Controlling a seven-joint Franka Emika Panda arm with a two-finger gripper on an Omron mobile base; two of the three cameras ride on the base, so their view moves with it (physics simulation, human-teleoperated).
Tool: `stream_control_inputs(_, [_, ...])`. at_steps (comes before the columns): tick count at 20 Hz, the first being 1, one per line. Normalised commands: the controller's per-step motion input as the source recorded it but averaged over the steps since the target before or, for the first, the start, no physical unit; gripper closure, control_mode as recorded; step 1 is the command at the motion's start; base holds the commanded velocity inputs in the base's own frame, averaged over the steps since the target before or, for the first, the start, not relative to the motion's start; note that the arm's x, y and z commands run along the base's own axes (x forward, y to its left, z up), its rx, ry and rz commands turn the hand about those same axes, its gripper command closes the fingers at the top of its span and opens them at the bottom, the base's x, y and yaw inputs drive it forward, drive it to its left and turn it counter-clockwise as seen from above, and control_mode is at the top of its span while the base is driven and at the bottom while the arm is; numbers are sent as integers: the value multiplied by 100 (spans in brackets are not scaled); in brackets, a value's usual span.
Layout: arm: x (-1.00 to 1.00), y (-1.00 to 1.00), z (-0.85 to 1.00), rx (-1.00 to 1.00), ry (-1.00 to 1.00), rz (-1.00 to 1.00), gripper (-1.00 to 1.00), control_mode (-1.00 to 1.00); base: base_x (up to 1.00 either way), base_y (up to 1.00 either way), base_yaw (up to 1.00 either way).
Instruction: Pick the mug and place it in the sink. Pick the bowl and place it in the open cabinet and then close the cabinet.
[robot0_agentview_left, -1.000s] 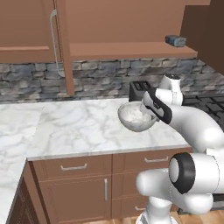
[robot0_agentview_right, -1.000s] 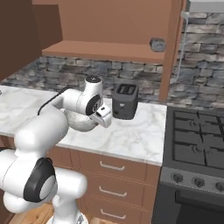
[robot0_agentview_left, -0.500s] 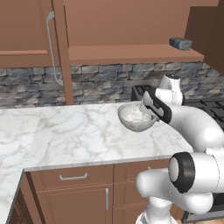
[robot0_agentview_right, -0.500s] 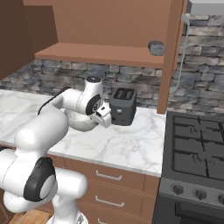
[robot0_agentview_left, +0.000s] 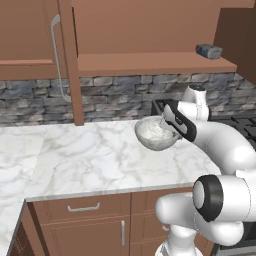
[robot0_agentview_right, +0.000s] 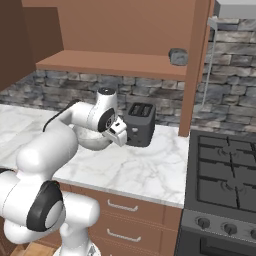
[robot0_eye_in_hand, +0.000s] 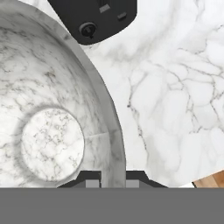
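Bowl (robot0_agentview_left: 156, 133) hangs just above the marble counter (robot0_agentview_left: 90, 160), held by its right rim: in the hand view the two fingertips (robot0_eye_in_hand: 92, 180) straddle the rim (robot0_eye_in_hand: 114, 144), one inside and one outside, so the gripper (robot0_agentview_left: 174, 121) is clamped on the bowl wall. In the right base view the bowl (robot0_agentview_right: 92, 139) shows partly behind the arm, with the gripper (robot0_agentview_right: 120, 131) at its right edge. A black toaster (robot0_agentview_right: 139, 124) stands just beside it on the right, near the stone wall, with only a narrow gap between bowl and toaster in the hand view (robot0_eye_in_hand: 94, 17). To the left of the bowl the counter is wide bare marble reaching the near edge and the corner at far left. Above and behind, the cabinet (robot0_agentview_left: 150, 62) stands open, its shelf running from the middle post to the right, and a small dark-grey block (robot0_agentview_left: 209, 50) sits near the shelf's right end; the shelf's left and middle stretch is bare. The cabinet door at left carries a long silver handle (robot0_agentview_left: 57, 57). A stove (robot0_agentview_right: 222, 170) lies to the right of the counter's edge.
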Motion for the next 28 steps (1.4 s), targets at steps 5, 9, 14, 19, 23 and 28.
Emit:
stream_control_inputs(5, [0,0,0,0,0,0,100,-100,11,0,0])
stream_control_inputs(9, [0,1,0,0,0,-1,100,-100,0,0,0])
stream_control_inputs(14, [1,12,16,7,-8,-22,100,-100,0,0,0])
stream_control_inputs(19, [0,53,50,16,-16,-34,100,-100,0,0,0])
stream_control_inputs(23, [-3,34,77,22,-2,-29,100,-100,0,0,0])
stream_control_inputs(28, [-34,4,40,11,3,-28,100,-100,0,0,0])
